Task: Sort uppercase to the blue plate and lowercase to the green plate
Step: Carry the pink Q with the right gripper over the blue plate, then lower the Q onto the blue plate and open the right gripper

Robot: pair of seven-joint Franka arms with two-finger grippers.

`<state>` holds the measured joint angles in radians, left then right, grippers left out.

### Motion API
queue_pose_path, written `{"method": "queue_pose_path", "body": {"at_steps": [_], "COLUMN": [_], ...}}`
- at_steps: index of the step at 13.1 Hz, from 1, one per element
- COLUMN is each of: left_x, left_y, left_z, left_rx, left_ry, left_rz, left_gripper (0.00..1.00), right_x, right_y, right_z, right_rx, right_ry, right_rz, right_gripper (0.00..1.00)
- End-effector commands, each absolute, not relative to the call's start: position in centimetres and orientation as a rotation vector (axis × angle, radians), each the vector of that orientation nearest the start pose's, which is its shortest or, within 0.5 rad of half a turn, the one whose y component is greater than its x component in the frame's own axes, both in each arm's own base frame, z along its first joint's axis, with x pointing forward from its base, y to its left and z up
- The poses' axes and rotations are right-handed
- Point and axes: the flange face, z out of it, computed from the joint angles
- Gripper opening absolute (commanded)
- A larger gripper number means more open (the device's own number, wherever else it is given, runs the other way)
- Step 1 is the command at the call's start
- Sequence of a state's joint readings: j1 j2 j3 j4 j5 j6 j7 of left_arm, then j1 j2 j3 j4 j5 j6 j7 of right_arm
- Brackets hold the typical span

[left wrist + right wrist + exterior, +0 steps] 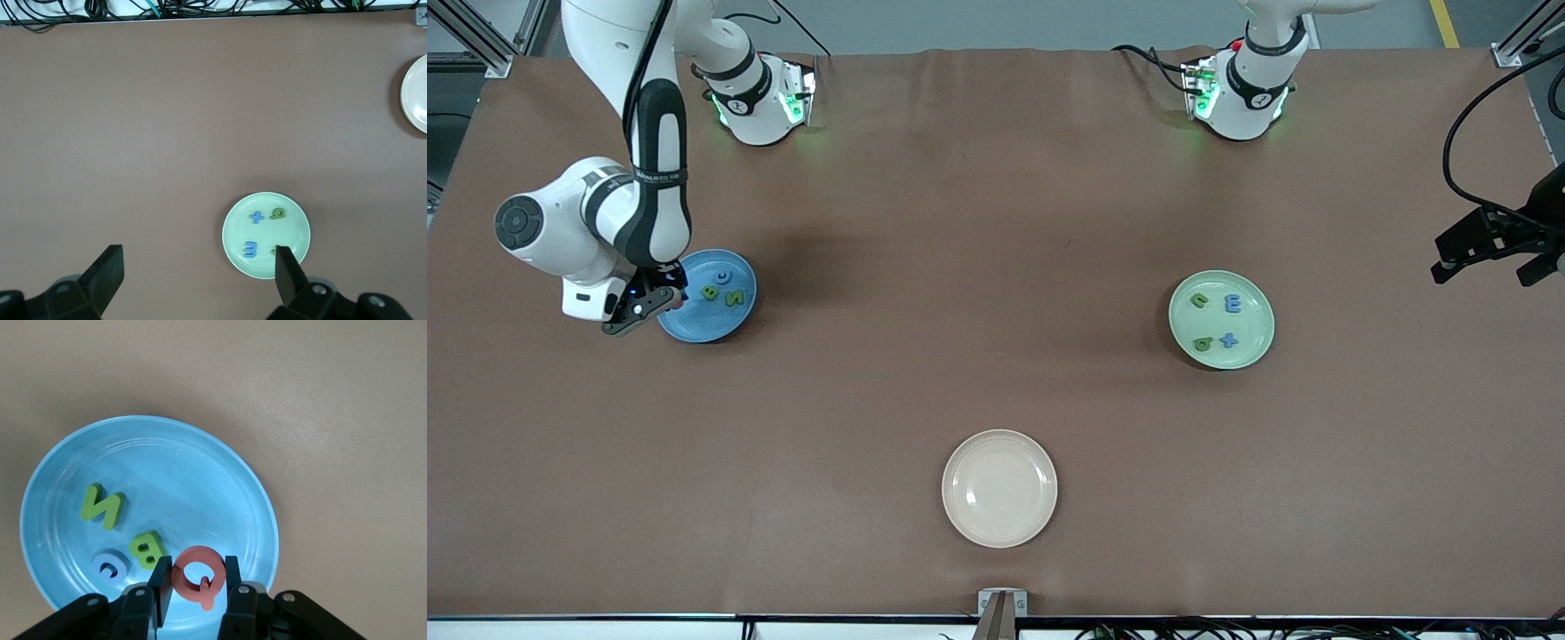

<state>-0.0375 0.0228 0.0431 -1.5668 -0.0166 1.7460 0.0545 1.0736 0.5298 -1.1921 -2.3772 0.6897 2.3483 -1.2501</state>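
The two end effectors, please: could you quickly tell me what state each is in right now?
Left end effector: open, empty, waiting off toward the left arm's end of the table.
Right end effector: closed on the red Q, over the blue plate.

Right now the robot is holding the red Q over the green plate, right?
Not quite. The right gripper is holding the red Q, but over the blue plate, not the green plate. The right wrist view shows it.
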Motion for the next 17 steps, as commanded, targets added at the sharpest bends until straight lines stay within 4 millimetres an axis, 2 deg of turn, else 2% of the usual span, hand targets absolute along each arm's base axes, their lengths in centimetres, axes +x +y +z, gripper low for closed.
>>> {"method": "queue_pose_path", "body": {"at_steps": [1, 3, 6, 7, 8, 9, 14, 17], "left_x": [57.5, 57.5, 57.5, 57.5, 57.5, 57.5, 57.5, 57.5], "left_y": [0.2, 0.2, 0.2, 0.2, 0.2, 0.2, 0.2, 0.2], "left_z": [63.6, 63.7, 63.6, 63.6, 63.7, 63.6, 63.7, 63.7], "left_rx": [-3.145, -3.145, -3.145, -3.145, -3.145, -3.145, -3.145, -3.145], "left_ry": [0.056, 0.056, 0.056, 0.056, 0.056, 0.056, 0.056, 0.056], "left_rz": [-0.247, -0.250, -0.247, -0.247, -0.250, -0.247, -0.250, -0.250], "left_gripper": [1.00, 1.00, 1.00, 1.00, 1.00, 1.00, 1.00, 1.00], "right_x": [47.9, 48.1, 48.1, 48.2, 48.2, 48.2, 48.2, 48.5], "right_y": [-7.0, -5.4, -4.8, -4.8, -4.9, -4.7, -4.6, -3.5], "right_z": [21.4, 20.7, 20.4, 20.4, 20.4, 20.4, 20.5, 20.9], "right_rx": [-2.955, -2.941, -2.937, -2.944, -2.949, -2.948, -2.942, -2.946], "right_ry": [-0.956, -0.934, -0.934, -0.939, -0.932, -0.930, -0.910, -0.787], "right_rz": [0.094, 0.057, 0.047, 0.042, 0.042, 0.042, 0.044, 0.056], "right_gripper": [0.00, 0.00, 0.01, 0.12, 0.76, 1.00, 1.00, 1.00]}}
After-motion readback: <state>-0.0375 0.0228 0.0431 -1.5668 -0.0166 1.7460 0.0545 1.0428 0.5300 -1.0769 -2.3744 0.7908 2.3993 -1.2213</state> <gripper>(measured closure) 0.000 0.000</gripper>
